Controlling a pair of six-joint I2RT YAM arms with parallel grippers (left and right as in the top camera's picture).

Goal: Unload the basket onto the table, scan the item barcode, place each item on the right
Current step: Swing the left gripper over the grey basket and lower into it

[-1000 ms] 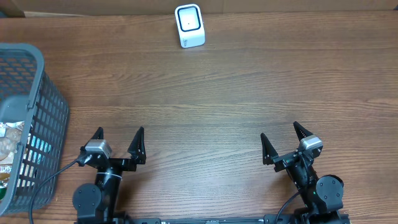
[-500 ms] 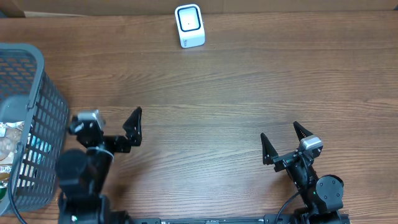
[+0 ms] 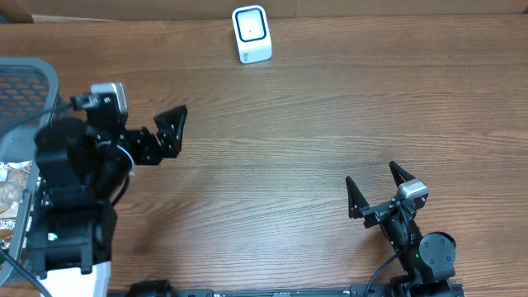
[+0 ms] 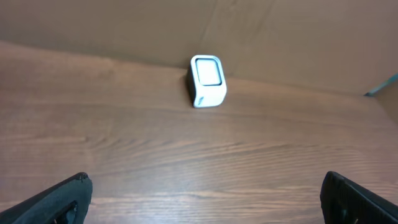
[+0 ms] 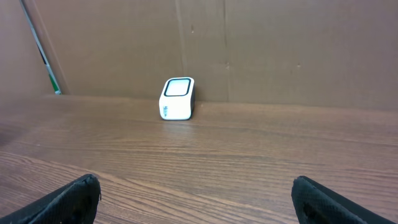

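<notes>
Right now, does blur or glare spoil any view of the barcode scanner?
Overhead: barcode scanner crisp, no glare; the raised left arm looks soft. Left wrist: scanner slightly soft, left fingertips dark and out of focus. Right wrist: scanner clear under even light, right fingertips blurred in the corners.

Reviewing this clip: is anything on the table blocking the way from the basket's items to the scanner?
Nothing visible does. Only bare wood lies between the basket and the scanner. The items sit inside the basket's mesh wall, so they need lifting out over it.

Even, soft, fairly bright light; faint shadows; slight motion blur on the left arm (image 3: pixel 70 165)
</notes>
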